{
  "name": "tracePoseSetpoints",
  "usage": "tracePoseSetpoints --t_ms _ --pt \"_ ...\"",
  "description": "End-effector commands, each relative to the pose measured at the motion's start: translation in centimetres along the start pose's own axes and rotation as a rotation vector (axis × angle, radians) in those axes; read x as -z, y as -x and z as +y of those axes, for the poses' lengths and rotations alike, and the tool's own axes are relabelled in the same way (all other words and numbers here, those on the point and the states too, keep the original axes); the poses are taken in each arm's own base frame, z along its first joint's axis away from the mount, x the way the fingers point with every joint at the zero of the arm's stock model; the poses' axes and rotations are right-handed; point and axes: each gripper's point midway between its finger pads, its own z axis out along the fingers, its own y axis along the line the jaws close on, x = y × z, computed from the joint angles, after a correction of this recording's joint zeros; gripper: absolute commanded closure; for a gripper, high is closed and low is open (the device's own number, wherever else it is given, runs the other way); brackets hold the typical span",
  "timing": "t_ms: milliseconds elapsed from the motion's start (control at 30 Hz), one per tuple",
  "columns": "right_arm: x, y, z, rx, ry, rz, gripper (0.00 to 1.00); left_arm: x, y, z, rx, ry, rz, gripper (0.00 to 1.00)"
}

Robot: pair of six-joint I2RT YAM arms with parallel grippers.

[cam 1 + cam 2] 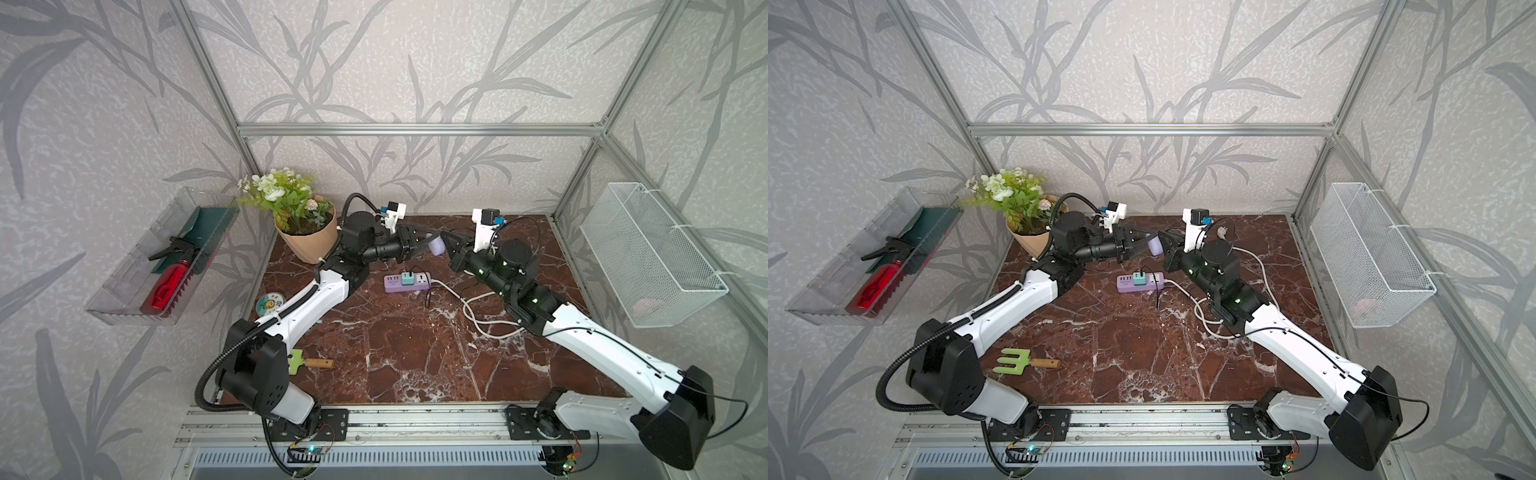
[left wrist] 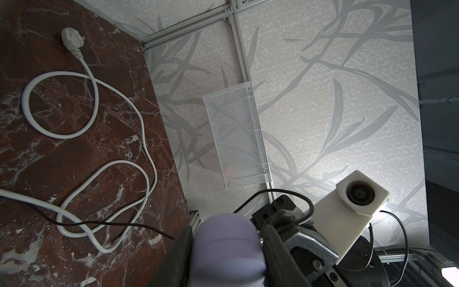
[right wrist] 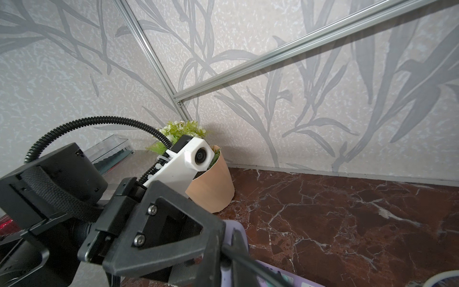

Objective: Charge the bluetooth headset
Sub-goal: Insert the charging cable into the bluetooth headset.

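The bluetooth headset (image 1: pixel 437 246) (image 1: pixel 1155 247), a pale-lavender pebble-shaped case, hangs above the back of the marble table. My left gripper (image 1: pixel 434 243) (image 2: pixel 227 251) is shut on it, with a dark finger on each side of the case (image 2: pixel 228 248). My right gripper (image 1: pixel 451 245) (image 1: pixel 1167 243) faces it from the right, almost touching, and is shut on the thin black cable (image 3: pixel 255 268), whose end meets the case's edge (image 3: pixel 229 233). Below lies the purple power strip (image 1: pixel 409 282) with a teal adapter (image 1: pixel 408 277) plugged in. The black cable (image 1: pixel 428 297) leads from that adapter.
The strip's white cord (image 1: pixel 469 311) coils on the table under my right arm, its plug (image 2: pixel 72 39) loose. A potted plant (image 1: pixel 309 241) stands behind my left arm. A green hand fork (image 1: pixel 1013 361) and a round tin (image 1: pixel 269 303) lie left. A wire basket (image 1: pixel 652 253) hangs right.
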Motion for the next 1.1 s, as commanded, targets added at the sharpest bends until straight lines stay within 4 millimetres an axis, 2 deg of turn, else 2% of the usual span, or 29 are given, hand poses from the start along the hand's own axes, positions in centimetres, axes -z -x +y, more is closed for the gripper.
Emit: tracePoseSetpoints --t_ms 0,133,400,733,867,1067 --pt "-0.6 -6.7 -0.8 -0.008 -0.012 0.225 1.0 0.5 -0.2 -6.9 -0.148 -0.169 0.014 1.0" --pt "-0.8 -7.6 -0.2 0.029 0.02 0.26 1.0 0.3 -0.2 -7.0 -0.144 -0.169 0.021 1.0" --pt "-0.4 -8.1 -0.9 0.152 0.0 0.3 1.0 0.5 -0.5 -7.2 -0.146 -0.165 0.037 1.0" --pt "-0.8 -8.7 -1.1 0.053 0.066 0.315 1.0 0.9 -0.7 -7.6 -0.159 -0.168 0.039 1.0" --pt "-0.5 -9.1 -2.4 0.025 -0.002 0.326 1.0 1.0 -0.6 -7.9 -0.166 -0.175 0.034 1.0" --pt "-0.3 -8.4 -4.1 0.013 -0.114 0.318 1.0 1.1 -0.6 -7.9 -0.17 -0.176 0.034 1.0"
